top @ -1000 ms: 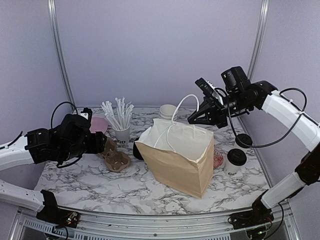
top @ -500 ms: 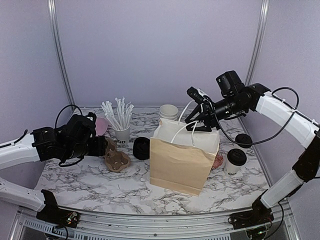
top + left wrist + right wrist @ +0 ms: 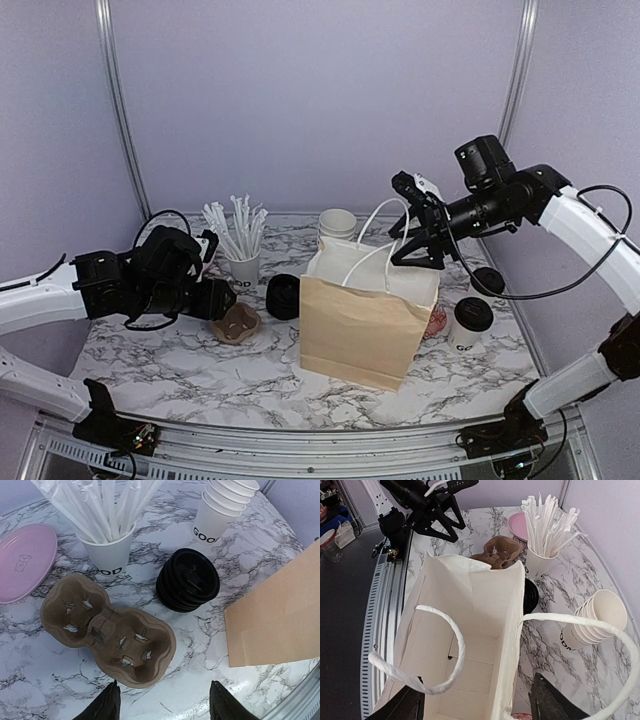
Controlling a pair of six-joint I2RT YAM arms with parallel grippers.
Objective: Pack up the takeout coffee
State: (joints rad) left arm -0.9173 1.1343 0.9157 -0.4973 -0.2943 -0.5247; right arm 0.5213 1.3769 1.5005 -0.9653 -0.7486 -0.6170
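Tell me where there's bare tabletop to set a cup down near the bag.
Freest: the marble strip along the near edge, in front of the brown bag and the cardboard carrier. A smaller patch lies between them, before the black lids. Crowded: the back row around the straw cup and cup stack, and right of the bag by the lidded coffee.

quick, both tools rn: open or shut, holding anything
Left tool: open, empty, above the cardboard cup carrier.
Right tool: open, empty, over the open brown bag.

Black-lidded white cup (image 3: 469,327) upright; right of bag (image 3: 360,335).
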